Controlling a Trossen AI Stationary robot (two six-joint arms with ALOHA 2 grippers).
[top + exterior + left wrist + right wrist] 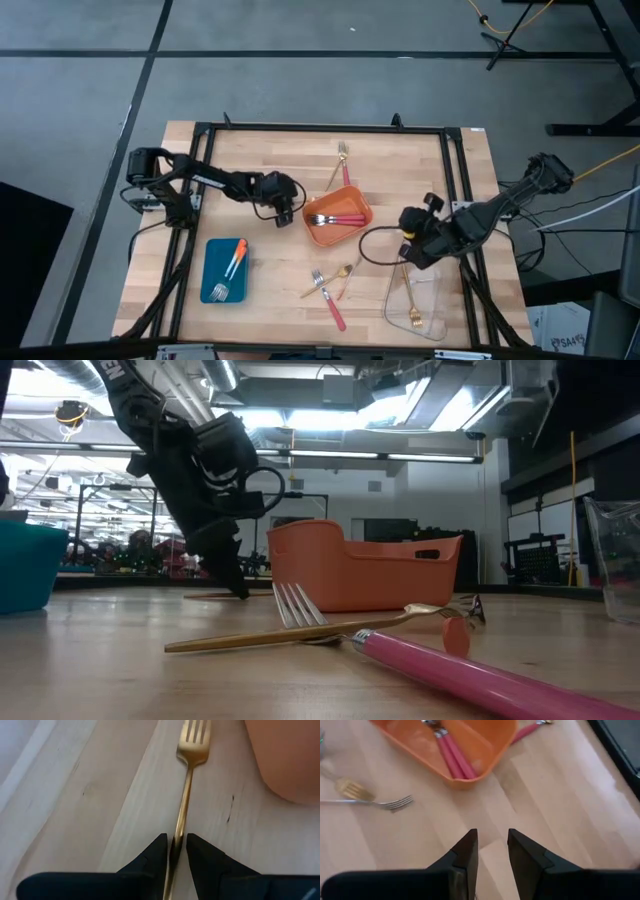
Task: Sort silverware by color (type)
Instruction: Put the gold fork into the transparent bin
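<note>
Gold throughout, a slender fork lies flat on the pale wooden table with its thin handle running between the two dark fingers of the left gripper, which stand narrowly parted on either side of the handle near its end; whether they actually press on it cannot be told. The fork's tines point away from the gripper, beside the rounded corner of the orange tray. In the high view the left gripper sits just left of that tray, which holds pink-handled forks. The right gripper, fingers parted with nothing between them, hovers above bare wood near the tray; in the high view it is right of the tray, above the clear tray, where one gold fork lies. The blue tray holds orange-handled forks. Loose on the table lie a pink-handled fork and a gold one beyond the orange tray, and a pink-handled fork crossed by a gold fork at the near edge.
</note>
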